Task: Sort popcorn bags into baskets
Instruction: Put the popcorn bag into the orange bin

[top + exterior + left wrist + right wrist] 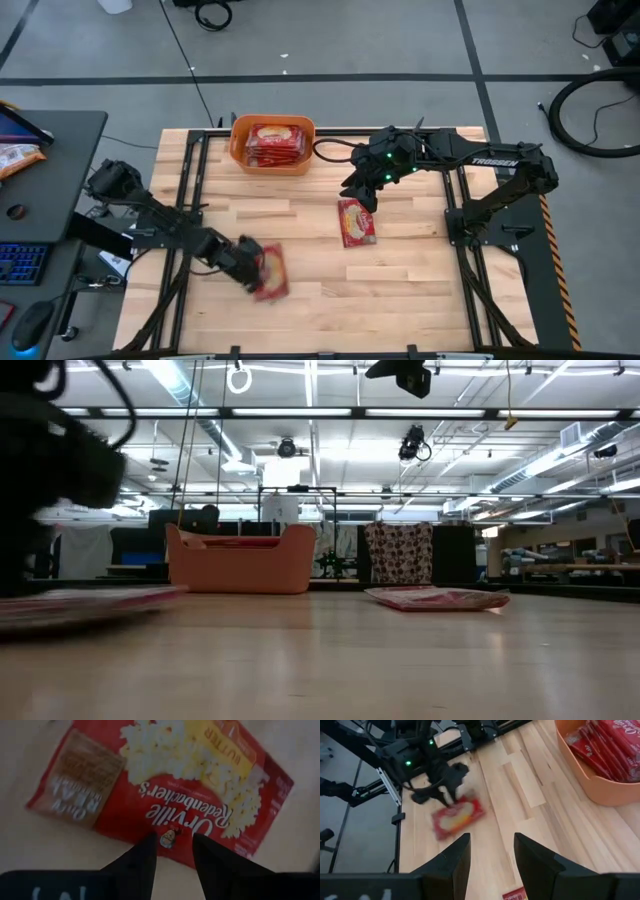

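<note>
Only the left wrist view reads the print on the popcorn bag (165, 785) under the left gripper (172, 851), whose fingers stand apart at its edge, near the table's front. From above, its long axis runs front to back. The right gripper (490, 851) hovers open between a second bag (356, 221) and the orange basket (240, 150).

Bag by left gripper (252, 270): blurred in the high view, its print unreadable there.
Bags in the tub (273, 146): overlapping, count unclear.
Left gripper's fingertips (150, 851): against the bag (165, 790); grip cannot be told.
Low view: left bag (85, 603) blurred, cut by the edge.
</note>
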